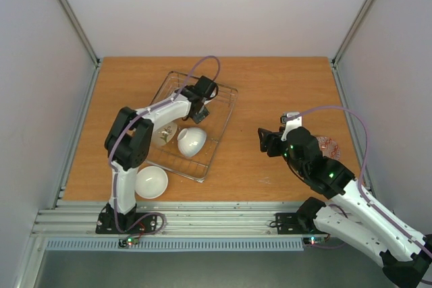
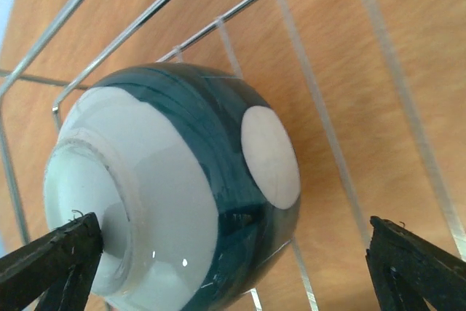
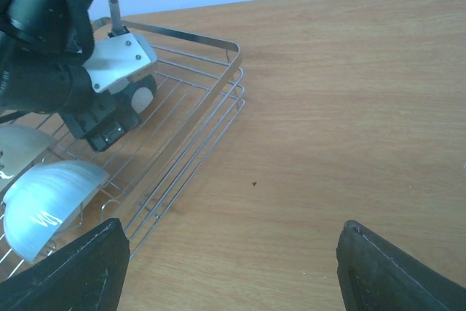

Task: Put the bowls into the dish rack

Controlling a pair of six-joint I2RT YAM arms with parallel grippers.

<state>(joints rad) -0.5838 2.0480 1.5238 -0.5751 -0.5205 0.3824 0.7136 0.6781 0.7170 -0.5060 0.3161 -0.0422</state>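
Observation:
The wire dish rack (image 1: 219,124) sits mid-table. My left gripper (image 1: 203,108) reaches into its far end. In the left wrist view a teal-banded bowl (image 2: 218,143) with a white spot lies on its side on the rack wires (image 2: 320,121), foot toward the camera. The gripper (image 2: 233,260) is open around it, and the right fingertip (image 2: 415,264) is clear of the bowl. A white bowl (image 1: 192,141) and a sprig-motif bowl (image 1: 164,134) stand in the rack. Another white bowl (image 1: 150,181) sits on the table. My right gripper (image 1: 266,141) is open and empty.
A reddish patterned bowl (image 1: 329,146) sits at the table's right edge, partly hidden behind my right arm. The right wrist view shows the rack's corner (image 3: 231,71), the white bowl (image 3: 47,202) and bare wood between the fingers (image 3: 400,267).

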